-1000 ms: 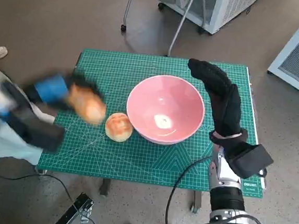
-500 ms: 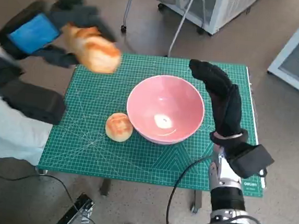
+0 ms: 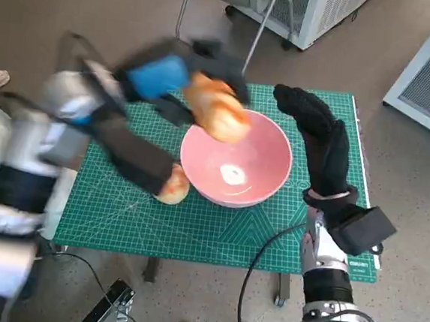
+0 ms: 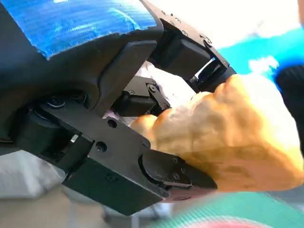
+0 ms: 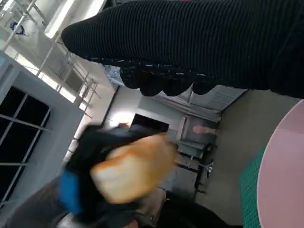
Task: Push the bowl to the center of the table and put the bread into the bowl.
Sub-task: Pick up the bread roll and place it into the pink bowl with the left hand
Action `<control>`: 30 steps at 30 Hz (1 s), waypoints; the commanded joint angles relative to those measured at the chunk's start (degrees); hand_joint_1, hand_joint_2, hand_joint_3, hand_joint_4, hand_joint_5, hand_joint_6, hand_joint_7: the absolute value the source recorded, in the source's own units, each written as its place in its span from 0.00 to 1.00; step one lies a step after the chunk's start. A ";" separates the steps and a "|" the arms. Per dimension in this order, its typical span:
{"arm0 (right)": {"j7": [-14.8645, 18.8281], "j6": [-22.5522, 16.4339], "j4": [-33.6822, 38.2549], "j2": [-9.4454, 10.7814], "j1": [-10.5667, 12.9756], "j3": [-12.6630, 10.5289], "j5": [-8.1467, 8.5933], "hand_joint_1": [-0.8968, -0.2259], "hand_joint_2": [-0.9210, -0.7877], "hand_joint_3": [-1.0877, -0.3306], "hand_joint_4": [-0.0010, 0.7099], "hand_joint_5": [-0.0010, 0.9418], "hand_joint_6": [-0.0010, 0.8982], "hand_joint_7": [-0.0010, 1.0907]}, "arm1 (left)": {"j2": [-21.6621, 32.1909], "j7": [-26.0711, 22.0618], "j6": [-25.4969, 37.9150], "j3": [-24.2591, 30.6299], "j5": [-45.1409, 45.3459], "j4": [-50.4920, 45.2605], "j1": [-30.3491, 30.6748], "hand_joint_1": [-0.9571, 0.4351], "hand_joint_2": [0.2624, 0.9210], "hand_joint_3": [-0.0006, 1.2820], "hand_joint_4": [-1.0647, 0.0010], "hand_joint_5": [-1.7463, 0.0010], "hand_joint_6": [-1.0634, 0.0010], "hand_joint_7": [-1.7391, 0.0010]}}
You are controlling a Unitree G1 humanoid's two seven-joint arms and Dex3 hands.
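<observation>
So the bowl part looks basically sorted — the pink bowl (image 3: 236, 157) sits around the middle of the green worktop (image 3: 194, 227), just beside the robot's right hand (image 3: 323, 144). That gloved hand holds nothing; it is raised above the worktop beside the bowl with the fingers extended and isn't touching the rim.

The bread side is halfway there. The left hand (image 3: 162, 77) is up in the air gripping a bread loaf (image 3: 218, 112), fingers clamped around it — the left wrist view shows the loaf (image 4: 228, 137) wedged firmly between the black fingers (image 4: 161, 175). The loaf hangs just past the hand's fingertips, over the bowl's rim on that hand's side, not yet inside.

What's left, at a guess: carry it over the bowl's middle, lower and let go. There's also a round bun (image 3: 173, 187) lying on the worktop beneath the left forearm, touching or nearly touching the bowl's outside. If that counts as bread too, it's not yet done.
</observation>
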 commanded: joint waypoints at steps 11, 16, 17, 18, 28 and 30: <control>0.18 0.44 -2.19 -1.81 2.90 -0.62 1.07 0.64 0.00 0.63 0.58 0.00 0.11 0.72 | -9.78 2.31 4.34 -8.69 6.62 16.93 -5.08 0.69 1.00 0.11 0.57 0.24 0.36 0.31; -0.17 0.36 -2.98 -2.04 3.37 -0.57 0.88 0.62 0.00 0.63 0.58 0.00 0.10 0.72 | -10.57 -7.61 6.80 -7.85 2.48 18.88 -4.35 0.57 1.00 0.18 0.62 0.44 0.50 0.21; -0.18 0.38 -3.13 -2.09 3.47 -0.56 0.90 0.62 0.00 0.63 0.58 0.00 0.10 0.72 | -10.52 -10.74 7.94 -7.62 1.57 18.74 -4.14 0.56 0.96 0.18 0.68 0.58 0.62 0.29; -0.15 0.41 -3.24 -2.19 3.54 -0.60 0.97 0.62 0.00 0.63 0.58 0.00 0.10 0.72 | -10.51 -14.85 9.88 -7.45 0.68 18.44 -4.14 0.59 0.93 0.16 0.77 0.72 0.72 0.48; 0.15 1.08 -4.06 -2.04 3.82 -0.79 1.87 0.61 0.00 0.63 0.58 0.00 0.08 0.72 | -7.52 -27.23 17.83 -5.52 -2.70 9.19 -1.43 0.64 0.80 0.08 0.99 0.99 0.96 0.88; -0.03 1.29 -4.17 -1.88 3.77 -0.75 1.82 0.61 0.00 0.63 0.57 0.00 0.08 0.73 | -5.96 -27.34 17.98 -4.54 -3.42 5.49 0.23 0.63 0.80 0.08 1.00 1.00 0.96 0.89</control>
